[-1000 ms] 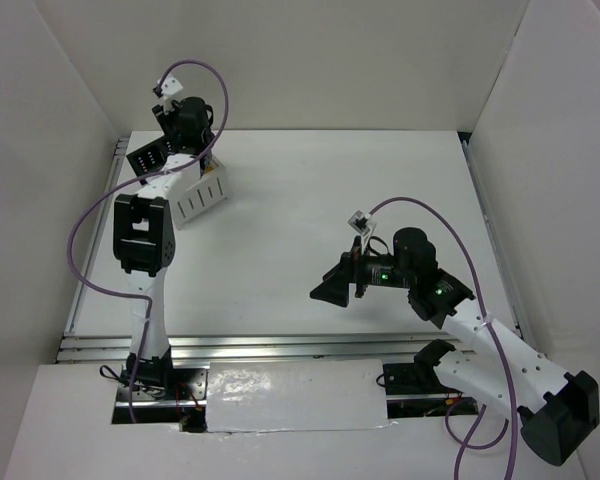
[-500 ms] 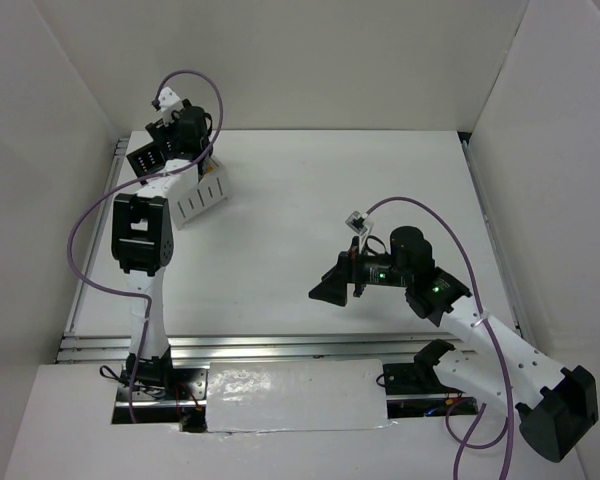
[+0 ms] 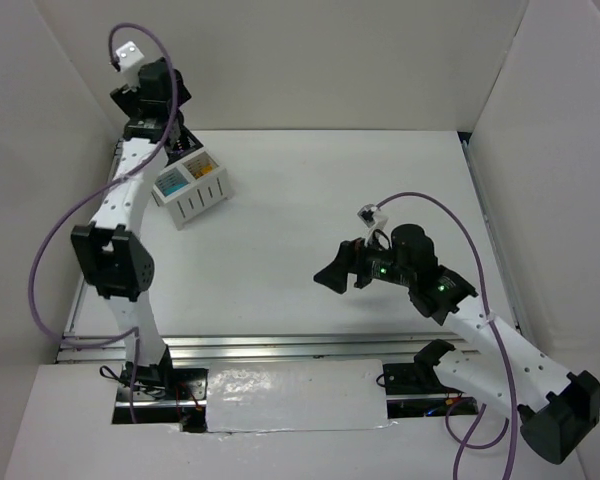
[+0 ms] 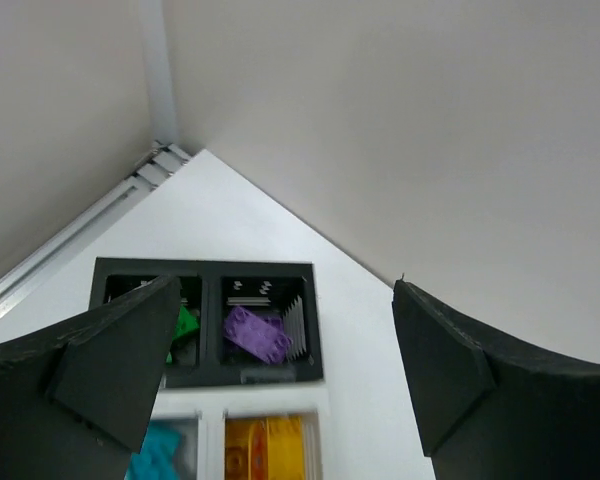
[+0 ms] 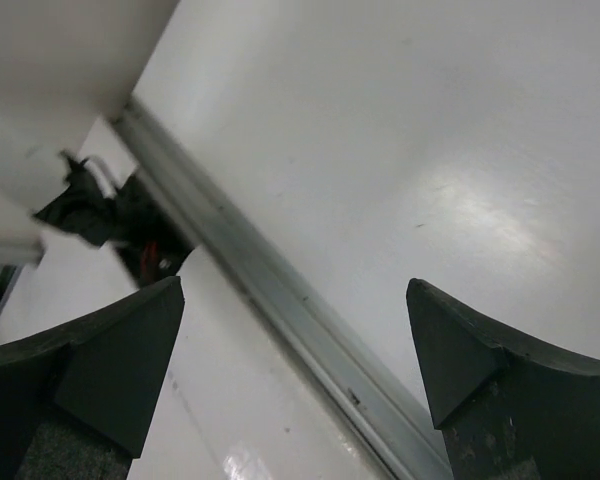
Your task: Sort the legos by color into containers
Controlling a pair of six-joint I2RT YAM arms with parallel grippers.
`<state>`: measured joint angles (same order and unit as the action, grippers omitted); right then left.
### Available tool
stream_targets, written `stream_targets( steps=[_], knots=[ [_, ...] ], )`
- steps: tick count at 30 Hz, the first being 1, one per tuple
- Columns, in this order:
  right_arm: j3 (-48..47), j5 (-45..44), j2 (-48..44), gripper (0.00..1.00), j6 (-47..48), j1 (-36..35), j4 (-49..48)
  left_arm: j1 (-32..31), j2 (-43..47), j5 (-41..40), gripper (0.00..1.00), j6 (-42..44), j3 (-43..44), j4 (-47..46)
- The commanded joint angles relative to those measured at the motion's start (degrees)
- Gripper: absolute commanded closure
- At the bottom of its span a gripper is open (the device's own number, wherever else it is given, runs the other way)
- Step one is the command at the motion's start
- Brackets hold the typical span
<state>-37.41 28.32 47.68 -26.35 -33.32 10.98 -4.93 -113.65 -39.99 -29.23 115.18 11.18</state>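
Left wrist: four bins (image 4: 205, 266), one purple lego (image 4: 257, 334), one green lego (image 4: 185, 325).

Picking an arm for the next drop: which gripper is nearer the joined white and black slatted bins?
Left. The left gripper hangs open above the white and black slatted bins; the right gripper is far to their right.

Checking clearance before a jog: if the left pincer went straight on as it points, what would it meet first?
Likely the back wall, above and beyond the black bins; the open left pincer has nothing between it and the wall. Depth is unclear.
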Motion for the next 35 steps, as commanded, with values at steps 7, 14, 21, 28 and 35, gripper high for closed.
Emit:
stream_targets(
  steps=[7,14,21,28,35],
  knots=[
    [-24.53,-46.23,-10.06,0.00,0.95,-0.43,28.26,0.62,37.28,23.19,0.00,-1.45,-23.90,24.24],
    [-34.83,-57.58,-15.51,0.00,-0.37,-2.80,40.33,0.62,62.65,18.90,0.00,6.71,-41.95,33.02],
    [-44.15,-54.08,-18.23,0.00,-1.07,-2.80,52.02,-3.77,86.53,19.16,0.01,2.08,-49.08,36.19],
    [-43.54,-51.16,-22.63,0.00,-0.90,-2.80,54.41,-3.77,94.40,24.08,0.00,2.68,-50.93,42.07],
    [-42.49,-50.29,-23.51,0.00,-0.55,-2.80,52.48,-3.77,96.33,22.14,0.00,2.69,-52.51,43.58]
  ],
)
